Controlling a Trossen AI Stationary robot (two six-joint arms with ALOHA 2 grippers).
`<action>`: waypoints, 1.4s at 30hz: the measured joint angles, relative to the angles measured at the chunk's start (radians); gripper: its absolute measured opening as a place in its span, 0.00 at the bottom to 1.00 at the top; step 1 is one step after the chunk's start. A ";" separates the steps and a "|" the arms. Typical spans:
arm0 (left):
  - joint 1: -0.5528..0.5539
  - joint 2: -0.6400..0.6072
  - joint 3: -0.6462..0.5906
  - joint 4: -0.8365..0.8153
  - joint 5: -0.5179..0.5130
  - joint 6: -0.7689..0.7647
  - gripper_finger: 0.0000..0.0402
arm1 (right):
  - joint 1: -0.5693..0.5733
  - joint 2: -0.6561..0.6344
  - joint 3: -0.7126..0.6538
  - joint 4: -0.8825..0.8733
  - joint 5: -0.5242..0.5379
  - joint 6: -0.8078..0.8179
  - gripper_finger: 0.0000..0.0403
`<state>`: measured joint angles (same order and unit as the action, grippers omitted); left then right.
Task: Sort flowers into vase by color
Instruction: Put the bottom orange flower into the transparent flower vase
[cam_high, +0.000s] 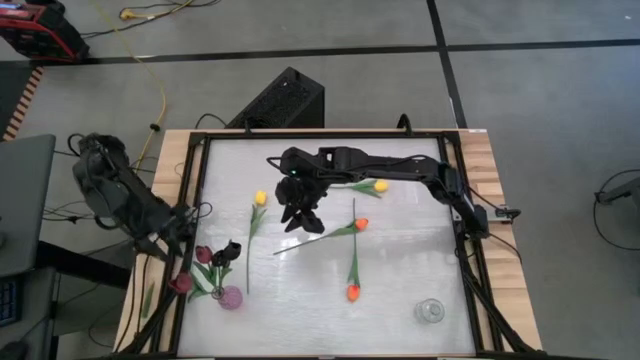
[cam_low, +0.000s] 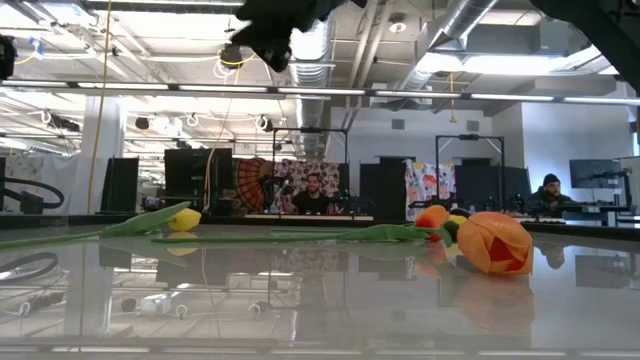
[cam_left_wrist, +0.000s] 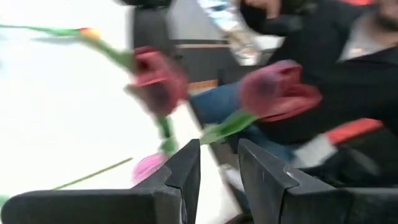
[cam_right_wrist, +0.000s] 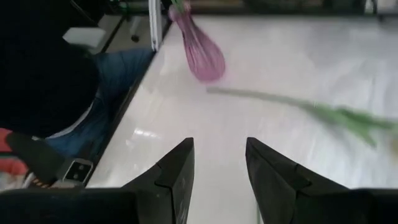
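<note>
I read this as the picking step: several flowers are not yet sorted and neither arm holds one. In the high view my right gripper (cam_high: 300, 212) hangs over the table's upper middle, just behind the left part of the long green stem of an orange-headed artificial tulip (cam_high: 361, 224) that lies slantwise at centre frame. Its wrist view shows the two dark fingers (cam_right_wrist: 176, 168) parted with nothing between them, bare white table below and a green stem (cam_right_wrist: 323, 113) crossing ahead. My left gripper (cam_high: 165, 238) sits at the table's left edge, mid-left of the high frame; its wrist view shows the jaws released, a narrow gap, empty. A rounded pink-purple vase (cam_high: 231, 297) stands at lower left with maroon tulips (cam_high: 204, 255) and a near-black one (cam_high: 228, 250) gathered at it; whether every stem is seated inside I cannot tell. A clear glass vase (cam_high: 430, 311) stands at lower right and looks empty. Loose on the table: a yellow tulip (cam_high: 260, 198) left of centre, a yellow-orange tulip (cam_high: 380, 186) in the upper middle, a second orange tulip (cam_high: 353, 292) low and right of centre. My judgement for the next move: bring the right gripper down astride the nearest stem, fingers square across it, close firmly on the thin stem, then carry it to the clear vase.
</note>
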<state>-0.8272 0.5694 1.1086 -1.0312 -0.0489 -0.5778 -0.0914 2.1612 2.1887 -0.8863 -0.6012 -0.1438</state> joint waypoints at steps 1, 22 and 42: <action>0.000 -0.001 0.009 -0.043 -0.032 -0.007 0.24 | -0.004 0.000 0.000 -0.027 0.000 -0.006 0.42; 0.001 -0.007 -0.126 -0.213 -0.791 0.047 0.24 | -0.101 -0.001 -0.199 -0.288 0.000 -0.085 0.42; 0.453 0.008 -0.154 0.271 -0.835 0.779 0.13 | -0.285 0.000 -0.384 -0.302 0.149 0.056 0.42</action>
<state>-0.3742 0.5770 0.9550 -0.7601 -0.8840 0.2008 -0.3767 2.1612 1.8050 -1.1881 -0.4522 -0.0881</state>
